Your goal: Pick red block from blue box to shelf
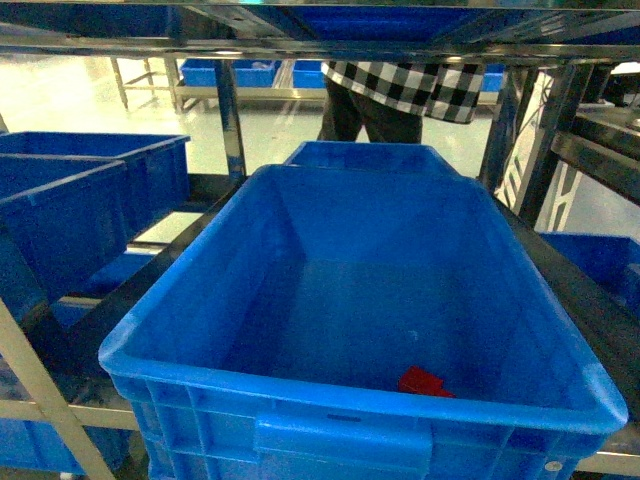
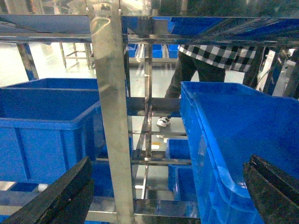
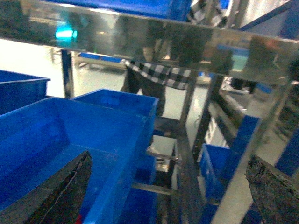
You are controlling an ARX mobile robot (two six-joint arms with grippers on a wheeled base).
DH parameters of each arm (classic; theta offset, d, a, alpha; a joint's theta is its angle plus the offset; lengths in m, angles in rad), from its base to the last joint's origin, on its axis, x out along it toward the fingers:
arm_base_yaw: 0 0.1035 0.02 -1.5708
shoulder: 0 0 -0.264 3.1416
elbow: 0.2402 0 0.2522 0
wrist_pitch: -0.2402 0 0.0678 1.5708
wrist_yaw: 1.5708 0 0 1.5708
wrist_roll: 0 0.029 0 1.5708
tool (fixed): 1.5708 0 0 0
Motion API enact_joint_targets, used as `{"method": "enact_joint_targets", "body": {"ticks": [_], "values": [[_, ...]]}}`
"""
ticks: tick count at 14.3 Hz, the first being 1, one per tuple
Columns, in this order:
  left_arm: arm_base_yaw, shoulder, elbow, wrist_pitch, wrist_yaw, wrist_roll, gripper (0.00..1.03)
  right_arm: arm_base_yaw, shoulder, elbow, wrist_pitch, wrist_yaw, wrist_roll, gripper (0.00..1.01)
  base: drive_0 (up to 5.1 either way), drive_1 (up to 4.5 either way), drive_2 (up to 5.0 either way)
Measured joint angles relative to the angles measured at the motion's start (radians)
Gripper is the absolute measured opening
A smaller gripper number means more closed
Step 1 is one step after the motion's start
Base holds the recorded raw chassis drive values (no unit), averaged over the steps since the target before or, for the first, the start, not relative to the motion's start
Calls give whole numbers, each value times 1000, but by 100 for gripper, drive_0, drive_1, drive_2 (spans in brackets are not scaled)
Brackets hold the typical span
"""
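- Rims first: the blue box (image 1: pixel 300 290) in front of you has a thick rounded lip on all four sides, and its deep walls slope in toward the floor.
- You will find the red block (image 1: pixel 423 381) on the floor of that box, near the front wall and a little right of centre, with bare blue floor open behind it and to its left.
- Your head view shows neither arm, so the mouth of the box is open from above up to the shelf (image 1: pixel 230 120) rail that crosses the top of that view.
- Your left gripper (image 2: pixel 168 196) hangs outside the box, beside its left wall, with a steel upright of the shelf straight ahead; its fingers (image 2: pixel 56 198) are spread wide apart and hold nothing.
- Your right gripper (image 3: pixel 168 191) sits over the right rim of the box, fingers (image 3: pixel 65 191) likewise spread wide and empty.
- Around you stand more blue crates (image 1: pixel 90 200) on the rack to the left, another crate (image 1: pixel 365 155) just behind the box, and a person in a checked shirt (image 1: pixel 410 85) beyond on a pale, glossy floor (image 1: pixel 60 100).
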Motion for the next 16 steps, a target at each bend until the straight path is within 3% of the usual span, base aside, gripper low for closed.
{"method": "enact_joint_targets", "body": {"ticks": [2,3,4,5,6,7,12,16], "values": [[0,0,0,0,0,0,98,-61,-69,-29,-29,88,-23,98,0,0,0],[0,0,0,0,0,0,98,-83,-60,-50,-46,99,-26,98,0,0,0],[0,0,0,0,0,0,98,-84,-56,-53,-76,99,-33,98,0,0,0],[0,0,0,0,0,0,98,-97,-61,-64,-50,44,-14,95,0,0,0],[0,0,0,0,0,0,98,-102,-97,-71,-75,-11,36,82,0,0,0],[0,0,0,0,0,0,98,-101,-140,-71,-101,-24,60,69,0,0,0],[0,0,0,0,0,0,98,-101,-291,-71,-251,-24,84,5,0,0,0],[0,0,0,0,0,0,98,-101,-375,-71,-334,-24,88,2,0,0,0]]}}
